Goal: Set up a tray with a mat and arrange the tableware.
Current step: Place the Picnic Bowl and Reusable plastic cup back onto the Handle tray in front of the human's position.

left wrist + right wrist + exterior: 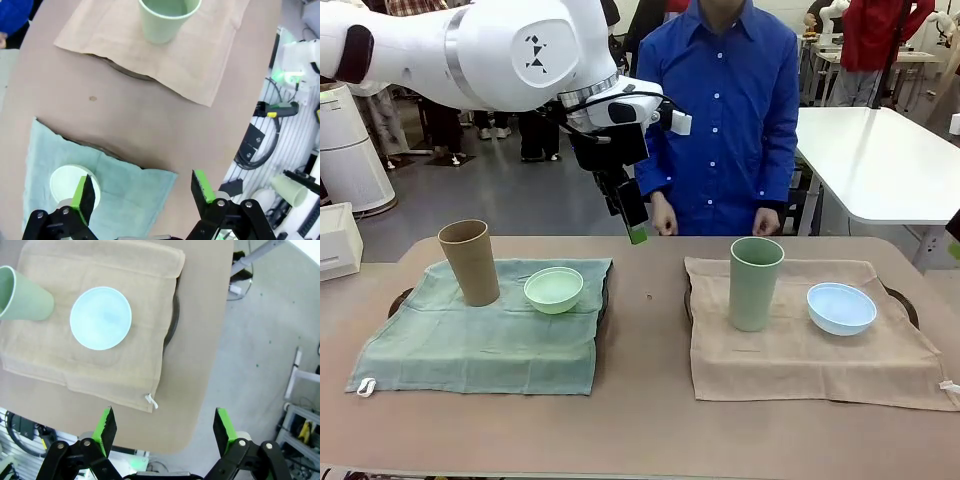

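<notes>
Left end effector point(632, 215) raised, fingers apart; right end effector point(165, 427) likewise.

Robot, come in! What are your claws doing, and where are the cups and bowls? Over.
Left gripper open, empty, above the green mat. Right gripper open, empty. Tan cup, mint bowl there; sage cup, blue bowl on tan mat. Nothing blocking.

Matt plastic cups point(756, 283) and bowls point(841, 307) – on soft, creased cloth mats point(800, 350).

Grey floor point(510, 200); white table point(880, 160) far right; white cylindrical appliance point(350, 150) far left; person in blue shirt point(725, 110) behind
</notes>
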Controlling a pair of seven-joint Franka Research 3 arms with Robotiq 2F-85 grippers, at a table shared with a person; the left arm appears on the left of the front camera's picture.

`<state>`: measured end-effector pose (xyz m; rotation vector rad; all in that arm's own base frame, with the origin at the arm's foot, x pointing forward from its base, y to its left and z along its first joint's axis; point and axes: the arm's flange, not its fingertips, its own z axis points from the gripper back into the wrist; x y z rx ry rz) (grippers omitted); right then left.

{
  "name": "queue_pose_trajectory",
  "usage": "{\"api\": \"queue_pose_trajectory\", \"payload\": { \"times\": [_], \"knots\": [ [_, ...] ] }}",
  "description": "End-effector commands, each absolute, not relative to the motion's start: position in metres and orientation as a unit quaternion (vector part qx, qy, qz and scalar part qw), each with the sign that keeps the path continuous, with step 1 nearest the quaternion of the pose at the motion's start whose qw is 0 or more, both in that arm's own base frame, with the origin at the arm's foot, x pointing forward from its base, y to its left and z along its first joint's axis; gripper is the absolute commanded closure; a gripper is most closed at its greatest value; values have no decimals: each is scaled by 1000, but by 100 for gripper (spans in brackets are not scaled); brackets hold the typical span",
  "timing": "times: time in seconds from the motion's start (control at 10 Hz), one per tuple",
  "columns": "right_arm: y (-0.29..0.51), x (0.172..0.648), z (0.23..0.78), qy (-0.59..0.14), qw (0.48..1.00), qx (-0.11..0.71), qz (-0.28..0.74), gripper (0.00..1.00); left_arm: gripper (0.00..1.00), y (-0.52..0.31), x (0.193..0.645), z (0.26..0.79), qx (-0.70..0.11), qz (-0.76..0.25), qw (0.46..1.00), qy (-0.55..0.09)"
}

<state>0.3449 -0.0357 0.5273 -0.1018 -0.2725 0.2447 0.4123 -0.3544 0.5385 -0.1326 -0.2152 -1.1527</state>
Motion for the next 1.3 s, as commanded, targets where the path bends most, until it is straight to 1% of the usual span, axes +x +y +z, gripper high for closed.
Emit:
{"api": "queue_pose_trajectory", "payload": {
  "times": [0.0, 0.8, 0.9, 1.0, 1.1, 1.2],
  "knots": [
    [-32, 344, 523, -120, 983, -55, 124, 0, 0, -356, 415, 536, -62, -557, 821, -113],
    [-32, 344, 523, -120, 983, -55, 124, 0, 0, -356, 415, 536, -62, -557, 821, -113],
    [-32, 344, 525, -126, 983, -49, 127, 0, 0, -359, 414, 536, -65, -547, 828, -105],
    [-36, 337, 527, -132, 986, -19, 103, 0, 0, -336, 418, 543, -57, -519, 845, -111],
    [-45, 334, 527, -128, 988, -4, 87, 0, 0, -310, 418, 543, -80, -502, 854, -111],
    [-51, 331, 527, -132, 989, 6, 69, 0, 0, -285, 417, 540, -68, -487, 865, -100]
  ]
}}
